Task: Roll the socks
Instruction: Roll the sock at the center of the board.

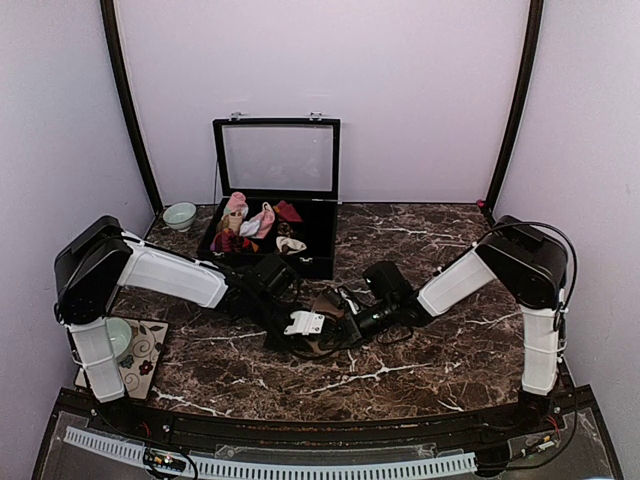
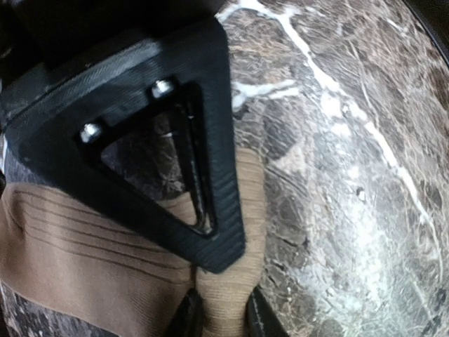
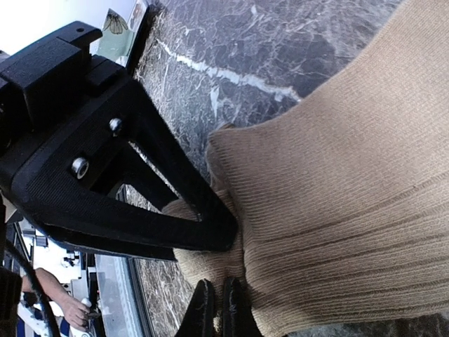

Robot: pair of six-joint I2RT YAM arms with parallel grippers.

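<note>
A: Progress?
B: Early, imo. The tan sock (image 3: 351, 175) lies mid-tabletop (image 1: 430, 350) btwn both arms, flat-ish, no roll formed yet.
A: Pincers?
B: Left pincer (image 2: 223, 316) is clamped on a fold of it. Right pincer (image 3: 219, 309), tips together, nips its edge.
A: Counts?
B: 1 tan sock seen, maybe a stacked pair, can't tell. 2 bowls (image 1: 180, 215). 1 open case (image 1: 320, 265) w/ bundles (image 1: 250, 228), too small to count.

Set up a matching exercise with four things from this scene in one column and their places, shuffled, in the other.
1. tan ribbed fabric sock
2. black display box with a glass lid
3. cream floral-patterned mat
4. pink-and-white sock bundles

A. inside the box
B. near left corner
C. middle of the dark marble table
D. at the back, lid open

Pairs: 1-C, 2-D, 3-B, 4-A.
</note>
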